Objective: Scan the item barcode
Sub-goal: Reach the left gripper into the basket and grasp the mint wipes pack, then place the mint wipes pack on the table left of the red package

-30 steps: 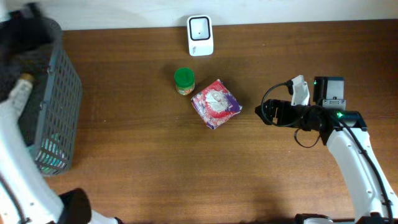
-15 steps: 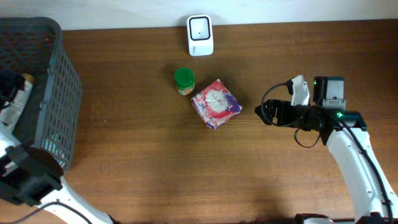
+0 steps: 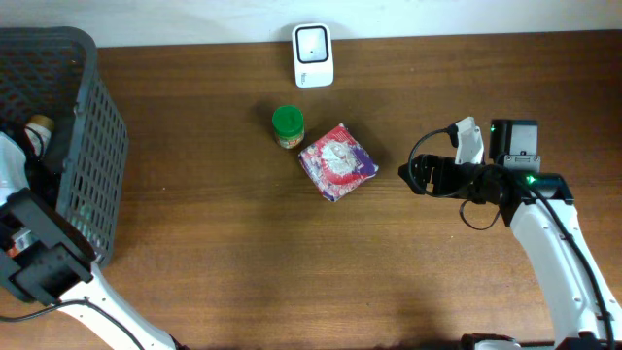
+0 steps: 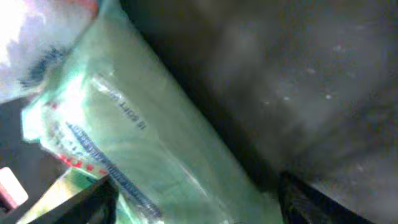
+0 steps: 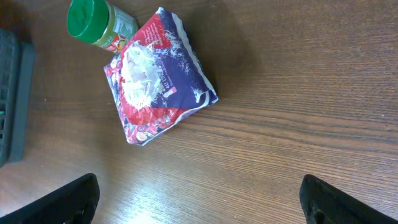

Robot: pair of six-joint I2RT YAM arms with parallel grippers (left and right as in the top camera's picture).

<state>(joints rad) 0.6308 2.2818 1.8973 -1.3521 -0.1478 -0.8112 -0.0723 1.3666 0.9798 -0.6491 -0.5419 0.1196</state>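
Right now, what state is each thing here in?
Green-lidded jar, upright, lid on.
Snack bag, lying flat, closed.
Scanner, standing at the back, untouched.
Basket, holding a green packet.
Right gripper, jaws open, empty.

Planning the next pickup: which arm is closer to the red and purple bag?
Right. The right gripper is close beside the bag, jaws open toward it; the left arm is far off, reaching into the basket.
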